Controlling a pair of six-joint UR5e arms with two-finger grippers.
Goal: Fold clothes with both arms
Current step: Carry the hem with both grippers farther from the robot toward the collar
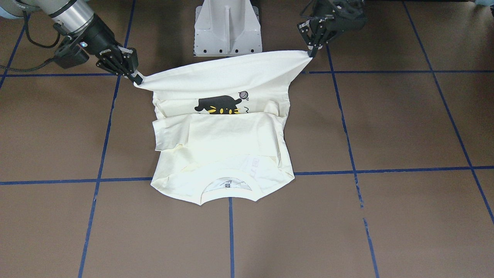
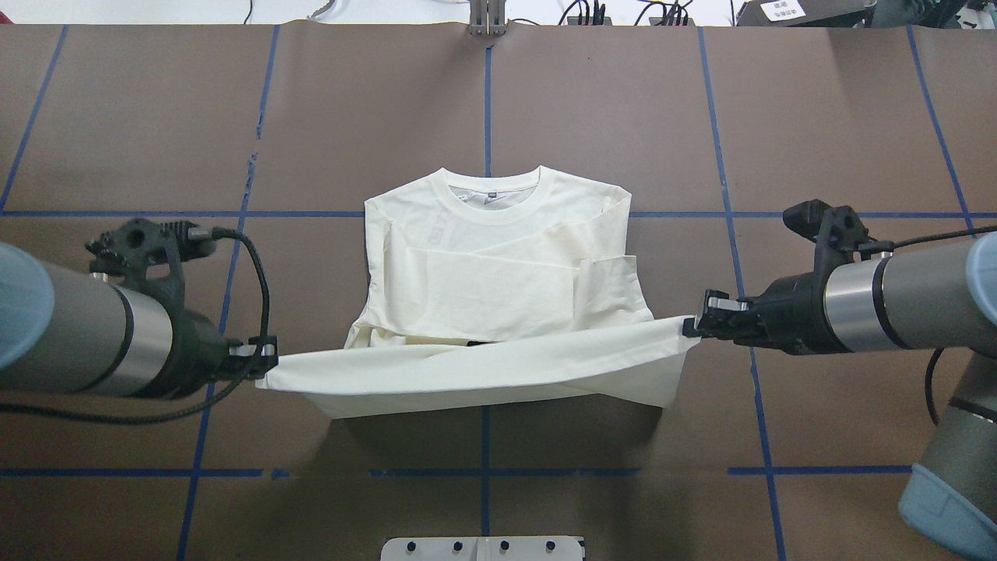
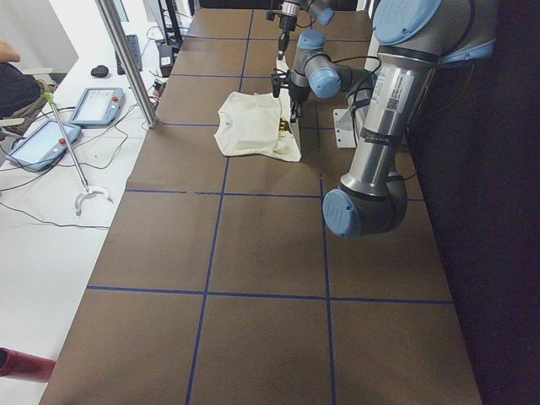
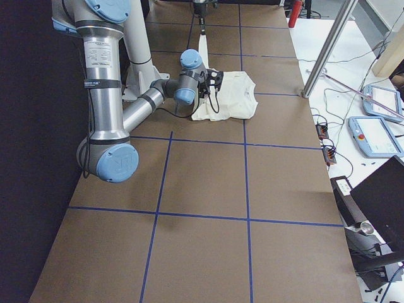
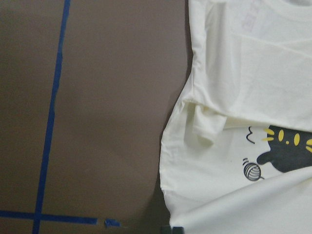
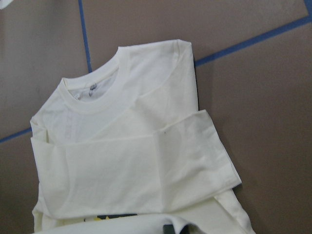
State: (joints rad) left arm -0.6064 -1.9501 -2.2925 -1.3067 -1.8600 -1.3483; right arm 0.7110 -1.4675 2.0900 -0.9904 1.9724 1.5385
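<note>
The cream-white shirt (image 2: 483,280) is laid at the middle of the brown table (image 2: 623,117), with its sleeves folded across it. Its hem is lifted and stretched taut, one corner clenched by the left gripper (image 2: 267,365) and the other by the right gripper (image 2: 695,324). The white pedestal base (image 1: 227,29) is seen just behind the hem. Blue tape lines (image 2: 487,109) are laid across the table.

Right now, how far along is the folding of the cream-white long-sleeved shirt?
Done: both sleeves lie folded across the cream-white shirt. In hand: the black left gripper and right gripper pinch the corners of its lifted hem. Left: laying that hem toward the collar.
</note>
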